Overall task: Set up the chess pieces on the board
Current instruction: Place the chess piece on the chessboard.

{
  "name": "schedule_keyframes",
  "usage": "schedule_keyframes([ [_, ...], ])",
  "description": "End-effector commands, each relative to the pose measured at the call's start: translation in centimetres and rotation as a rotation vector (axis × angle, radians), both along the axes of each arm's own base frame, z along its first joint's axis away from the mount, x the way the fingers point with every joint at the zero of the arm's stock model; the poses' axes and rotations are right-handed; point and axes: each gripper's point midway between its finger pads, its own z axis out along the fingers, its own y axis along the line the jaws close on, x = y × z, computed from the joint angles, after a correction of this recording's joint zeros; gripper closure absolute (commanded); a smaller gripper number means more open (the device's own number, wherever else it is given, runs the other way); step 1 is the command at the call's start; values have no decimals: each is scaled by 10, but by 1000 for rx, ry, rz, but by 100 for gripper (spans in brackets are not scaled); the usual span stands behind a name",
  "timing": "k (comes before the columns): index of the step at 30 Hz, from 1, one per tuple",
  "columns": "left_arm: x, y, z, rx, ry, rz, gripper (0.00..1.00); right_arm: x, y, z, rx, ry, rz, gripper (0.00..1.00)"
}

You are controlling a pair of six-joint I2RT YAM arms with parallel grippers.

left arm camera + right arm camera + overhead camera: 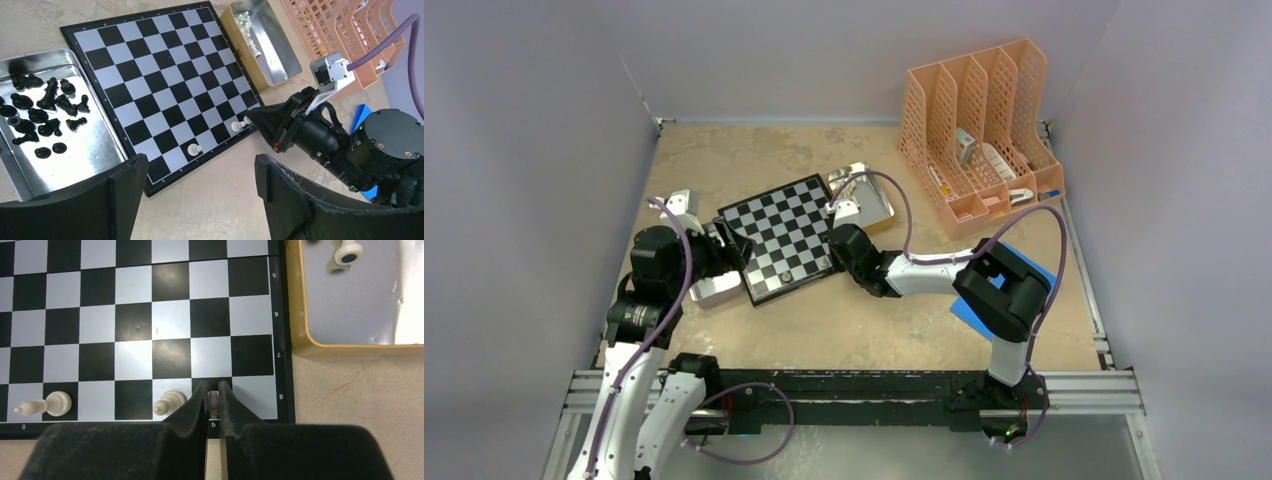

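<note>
The board (784, 235) lies angled mid-table, also seen in the left wrist view (165, 85) and the right wrist view (135, 325). My right gripper (213, 386) is shut on a pale chess piece (213, 401), low over the dark square by the "b" mark on the board's near edge row. Two other pale pieces (168, 402) (55, 403) stand in that same row. My left gripper (200, 165) hangs open and empty at the board's left side. Black pieces (45, 107) lie in a silver tray (100, 145). More pale pieces (247, 27) sit in a gold-sided tin (280, 60).
An orange file rack (979, 130) holding small items stands at the back right. A blue flat object (1024, 270) lies under the right arm. The gold tin's rim (300, 335) is just right of the board. Grey walls enclose the table.
</note>
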Motion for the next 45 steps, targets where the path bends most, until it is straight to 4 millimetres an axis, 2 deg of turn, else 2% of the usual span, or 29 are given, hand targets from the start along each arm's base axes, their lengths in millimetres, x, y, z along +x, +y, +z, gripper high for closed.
schedule_keyframes([
  [1,5,0,5,8,-38,-8,22,7,10,15,41,-35,-15,89],
  [12,5,0,5,8,-38,-8,22,3,14,14,44,-30,-8,78],
  [22,5,0,5,7,-39,-9,22,4,13,17,40,-40,-26,77],
  [28,5,-1,5,7,-38,-13,22,8,10,27,34,-51,-51,75],
  [37,6,-3,4,6,-34,-26,22,10,15,70,93,-90,-37,69],
  [41,4,-3,6,3,-43,-25,22,25,10,96,101,-142,-63,69],
  [45,4,-3,6,2,-43,-27,22,51,0,121,133,-181,-84,69],
])
